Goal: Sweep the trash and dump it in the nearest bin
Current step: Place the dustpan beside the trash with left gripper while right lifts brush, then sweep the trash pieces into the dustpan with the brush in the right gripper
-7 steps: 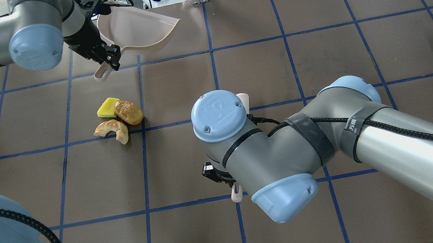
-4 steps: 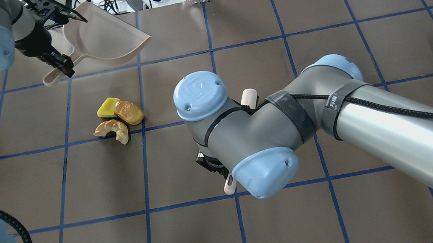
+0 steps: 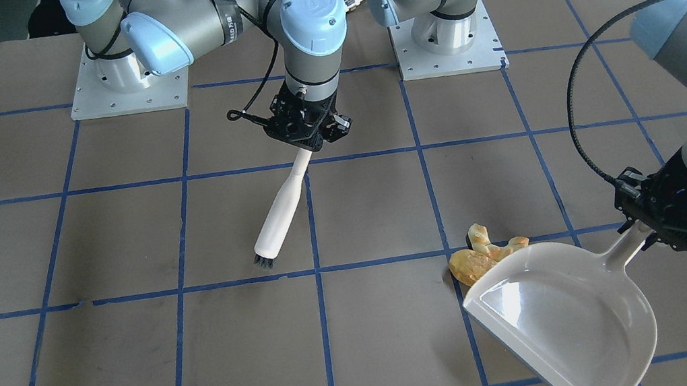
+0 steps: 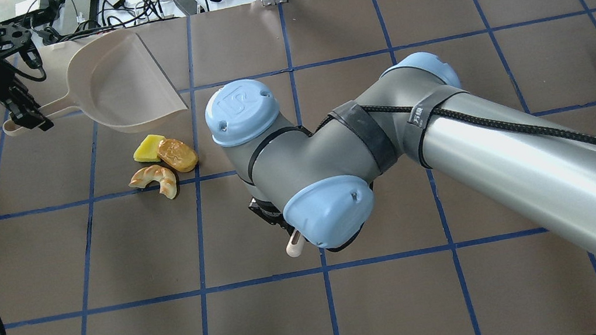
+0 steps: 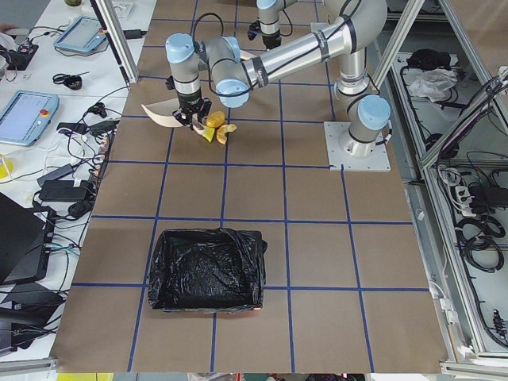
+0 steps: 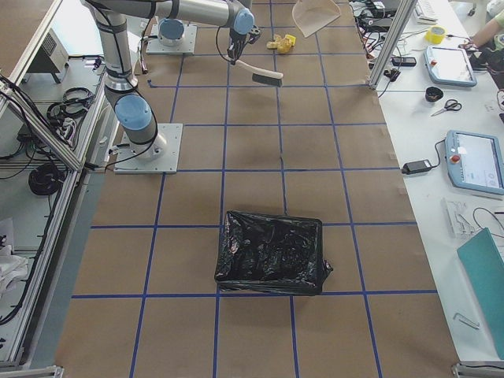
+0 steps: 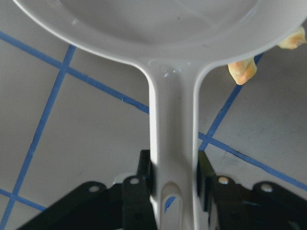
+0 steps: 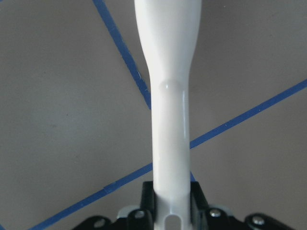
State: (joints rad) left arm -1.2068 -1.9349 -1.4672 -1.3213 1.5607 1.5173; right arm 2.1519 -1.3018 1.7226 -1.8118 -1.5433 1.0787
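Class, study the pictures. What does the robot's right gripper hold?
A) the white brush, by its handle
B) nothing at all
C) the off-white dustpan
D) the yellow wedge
A: the right gripper is clamped on the handle of the white brush, whose dark bristles point down at the table, while the left gripper holds the dustpan.

Brown desk (image 5: 317, 238), blue grid lines. Bin (image 5: 210, 232), black-bagged, open top, near end. Trash (image 5: 214, 125): yellow and tan pieces clustered at far end, well apart from Bin. Dustpan (image 5: 161, 113) just beside Trash, at left hand (image 5: 190, 119); grip on its handle.
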